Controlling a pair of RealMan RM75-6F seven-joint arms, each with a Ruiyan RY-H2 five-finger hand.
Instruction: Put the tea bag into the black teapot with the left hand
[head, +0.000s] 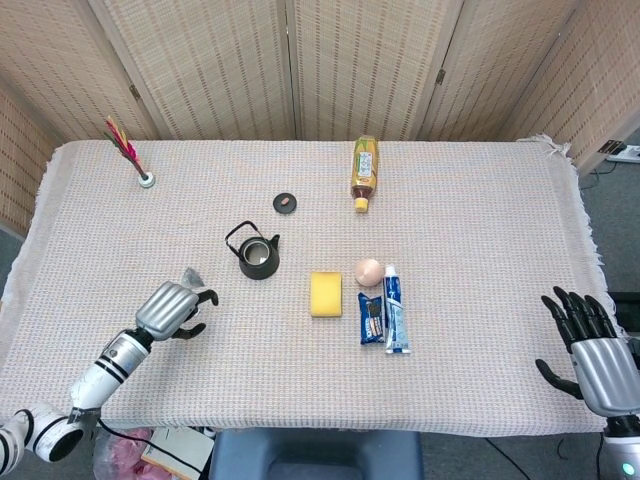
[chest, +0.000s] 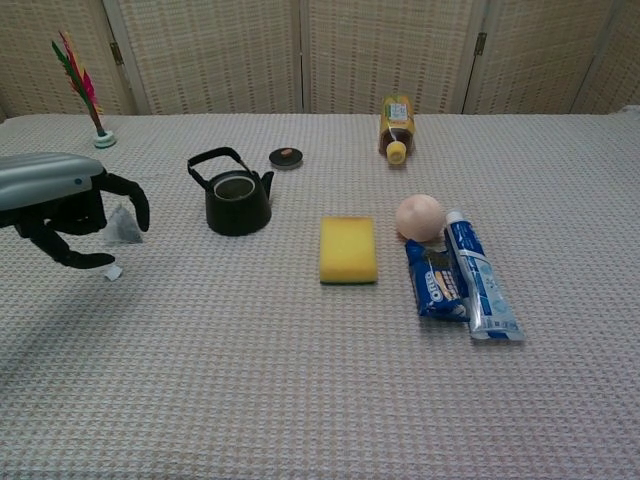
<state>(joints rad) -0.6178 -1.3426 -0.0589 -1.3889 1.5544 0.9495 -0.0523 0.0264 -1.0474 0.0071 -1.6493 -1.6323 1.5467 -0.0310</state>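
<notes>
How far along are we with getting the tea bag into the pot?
Early. The teapot is open, its lid off beside it. The left hand hovers over the tea bag, which lies on the cloth, ungrasped. Grasping, carrying and dropping remain.

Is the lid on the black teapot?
No, the black teapot stands open, and its lid lies apart behind it.

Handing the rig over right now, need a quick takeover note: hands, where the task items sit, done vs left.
Left hand: over the tea bag, fingers curled and apart, nothing gripped yet.
Right hand: open, idle above the table's right edge.
Tea bag: on the cloth left of the black teapot, its small tag lying in front.
Teapot: upright, uncovered; its lid lies behind it.
Done: reach to the bag.
Left: pinch the bag, lift, drop into the teapot.
</notes>
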